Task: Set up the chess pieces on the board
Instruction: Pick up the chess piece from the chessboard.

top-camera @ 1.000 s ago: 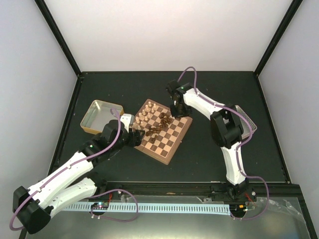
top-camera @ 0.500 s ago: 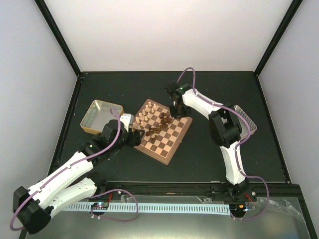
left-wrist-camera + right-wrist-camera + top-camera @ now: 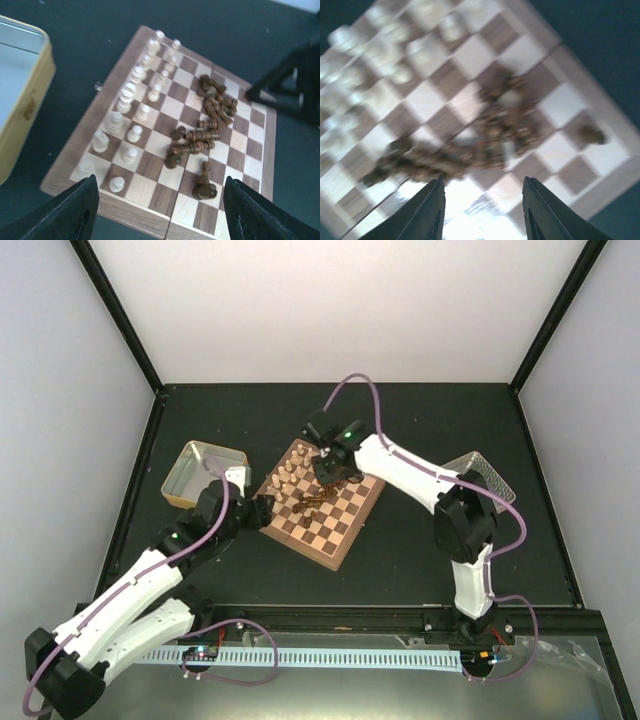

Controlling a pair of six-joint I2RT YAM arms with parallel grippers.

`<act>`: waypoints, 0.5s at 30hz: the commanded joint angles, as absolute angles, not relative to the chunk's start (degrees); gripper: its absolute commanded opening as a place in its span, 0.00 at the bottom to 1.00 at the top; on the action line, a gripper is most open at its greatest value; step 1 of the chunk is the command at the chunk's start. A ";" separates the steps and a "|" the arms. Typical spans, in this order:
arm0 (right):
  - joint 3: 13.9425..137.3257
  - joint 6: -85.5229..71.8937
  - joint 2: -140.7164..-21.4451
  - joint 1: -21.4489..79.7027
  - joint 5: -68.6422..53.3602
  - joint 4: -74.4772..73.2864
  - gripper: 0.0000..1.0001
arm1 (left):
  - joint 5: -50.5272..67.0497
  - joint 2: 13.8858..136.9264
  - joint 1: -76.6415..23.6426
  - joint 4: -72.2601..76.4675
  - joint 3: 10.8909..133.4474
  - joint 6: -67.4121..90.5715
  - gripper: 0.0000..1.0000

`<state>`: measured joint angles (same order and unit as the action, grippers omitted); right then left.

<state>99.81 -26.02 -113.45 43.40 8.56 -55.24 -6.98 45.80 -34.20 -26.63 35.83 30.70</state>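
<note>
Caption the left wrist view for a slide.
Open left pincer over the board: cream chessmen standing in two rows, dark chessmen heaped mid-board.

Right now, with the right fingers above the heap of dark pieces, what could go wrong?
1. The dark pieces lie tangled in a heap, so the right fingers closing there may catch two or scatter them.
2. The cream pieces stand in rows close beside the heap, and a rolling piece might topple some.
3. The left fingers hang open well above the left edge of the board and could nudge it if lowered.
</note>
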 commanded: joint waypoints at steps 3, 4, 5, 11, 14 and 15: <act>97.26 -30.23 -112.65 53.21 4.74 -53.33 0.44 | -11.18 38.48 -30.77 -29.94 35.12 36.64 0.68; 96.76 -31.30 -112.62 54.31 4.82 -53.02 0.44 | -11.43 37.50 -30.49 -30.15 34.77 37.34 0.67; 96.15 -32.60 -112.68 55.30 4.83 -52.60 0.43 | -11.57 36.59 -30.09 -30.30 34.32 38.06 0.66; 92.57 -39.52 -113.09 57.99 6.59 -50.40 0.35 | -8.79 34.82 -29.66 -28.72 32.23 39.26 0.66; 89.68 -42.12 -111.86 58.05 5.99 -47.48 0.34 | -4.74 35.77 -29.67 -26.69 31.64 37.94 0.66; 88.87 -42.68 -111.50 58.07 5.75 -46.57 0.34 | -3.69 36.10 -29.66 -26.08 31.30 37.78 0.66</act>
